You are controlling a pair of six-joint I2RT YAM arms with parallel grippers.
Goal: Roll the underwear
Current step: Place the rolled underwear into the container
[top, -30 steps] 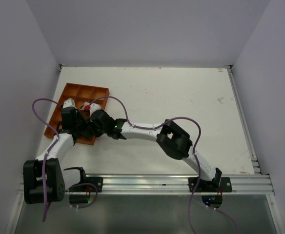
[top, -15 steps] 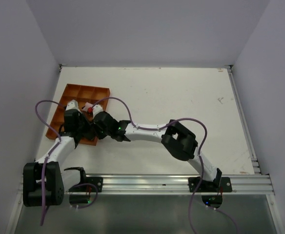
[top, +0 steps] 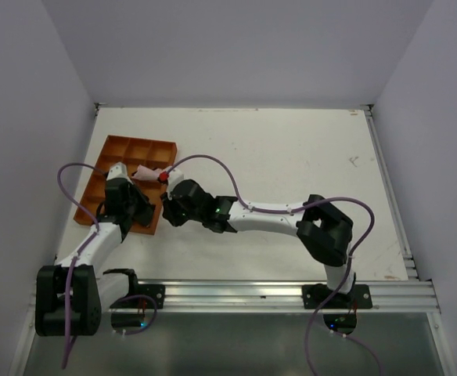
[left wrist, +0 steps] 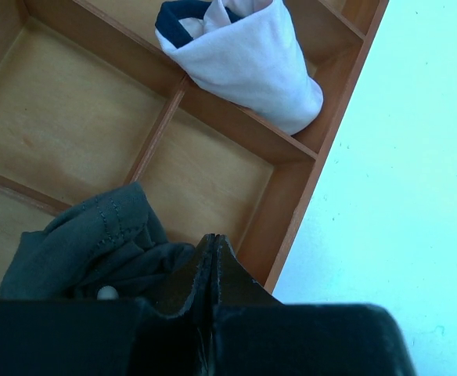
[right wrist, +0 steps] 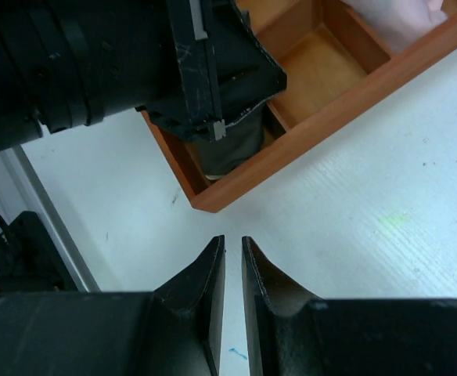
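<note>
Surface: white table (top: 291, 172) closed in by pale walls; both arms reach toward its left side.
Container: orange compartment tray (top: 134, 149), lying at an angle at the left rear of the table.
Contents, near corner: the underwear (left wrist: 88, 243), a bunched dark grey-green cloth, lies in a compartment at the tray's near edge, directly under the left gripper.
Contents, two compartments along: a rolled pale cloth (left wrist: 248, 66) with a dark blue edge, leaning on the divider.
Contents, other compartments in view: bare wooden floor.
Left gripper (left wrist: 213, 247): jaws fully closed, tips pressed together over the tray; the cloth bunches against their left side, with none seen between the tips.
Right gripper (right wrist: 232, 243): jaws parted by a narrow gap, holding nothing, above bare table just outside the tray's corner.
Hidden: the gripper body covers the underwear's lower part; in the overhead view the left wrist masks that compartment.
Unclear: whether the left fingers touch the cloth underneath.
</note>
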